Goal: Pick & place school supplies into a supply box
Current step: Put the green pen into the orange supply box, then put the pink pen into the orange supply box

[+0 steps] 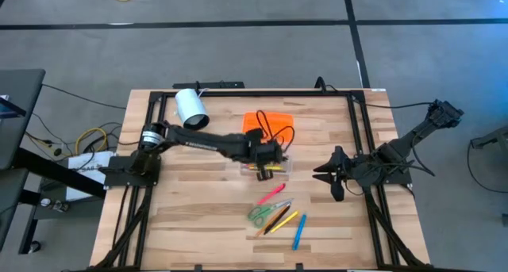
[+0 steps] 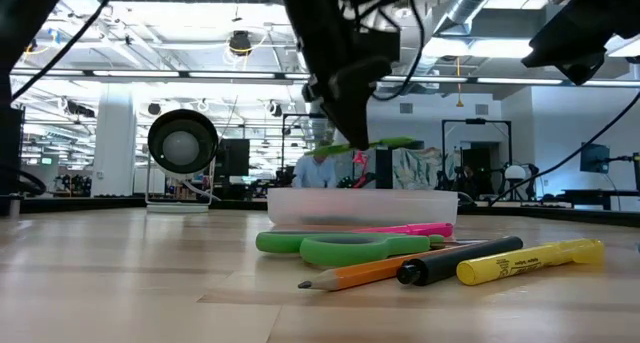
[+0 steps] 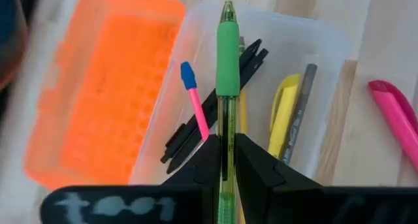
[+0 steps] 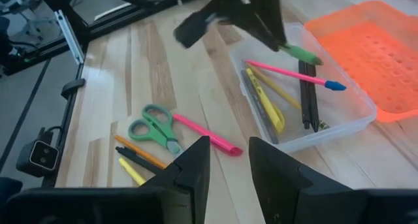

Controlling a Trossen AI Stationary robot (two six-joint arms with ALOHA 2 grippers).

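Hovering over the clear plastic supply box (image 1: 267, 168), the left claw (image 3: 226, 149) was clamped on a green-gripped translucent pen (image 3: 227, 67), whose long axis ran along the box's length, directly above the pens already inside. I judged a straight drop would land it there. The right claw (image 4: 227, 160) waited with fingers apart, well off to the side. Green-handled scissors (image 4: 154, 128) and other supplies lay on the wooden desk (image 1: 198, 216).
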